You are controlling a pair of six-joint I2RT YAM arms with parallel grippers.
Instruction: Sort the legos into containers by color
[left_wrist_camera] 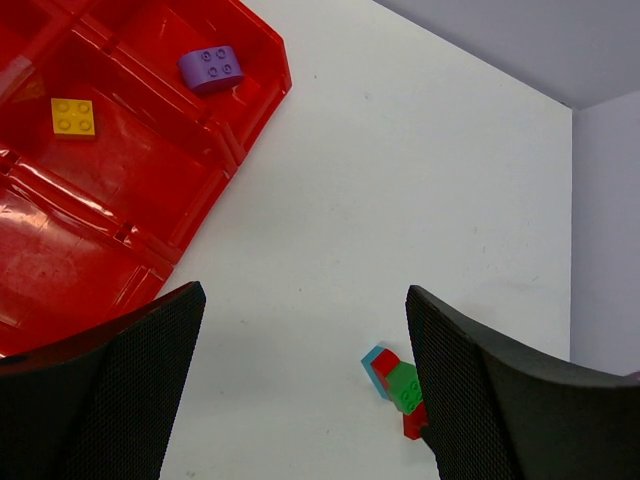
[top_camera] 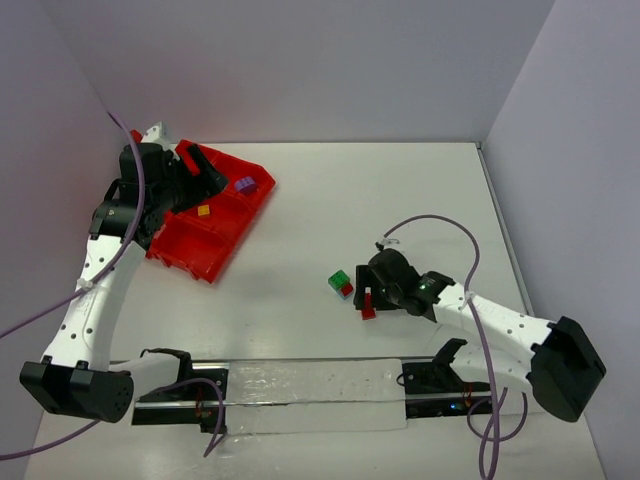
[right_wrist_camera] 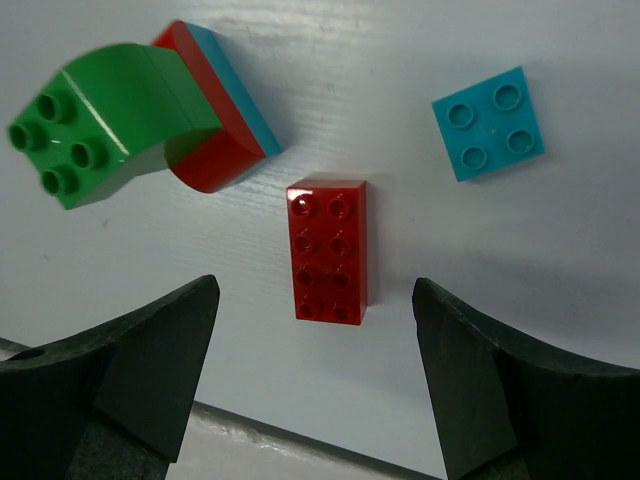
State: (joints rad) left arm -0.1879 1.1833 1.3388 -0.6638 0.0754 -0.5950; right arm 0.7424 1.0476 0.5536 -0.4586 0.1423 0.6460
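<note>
The flat white surface (top_camera: 400,200) stood boxed in by plain pale lilac-grey walls (top_camera: 300,60). At its far left lay the bright red plastic compartment tray (top_camera: 190,250), with a purple brick (top_camera: 244,185) and a yellow brick (top_camera: 203,210) in separate compartments. The left claw (left_wrist_camera: 302,300) hung open and empty near it. Right of centre, the right claw (right_wrist_camera: 315,290) hung open over a long red brick (right_wrist_camera: 328,250), not touching it, near a green-red-cyan stack (right_wrist_camera: 130,120) and a cyan square plate (right_wrist_camera: 488,123).
</note>
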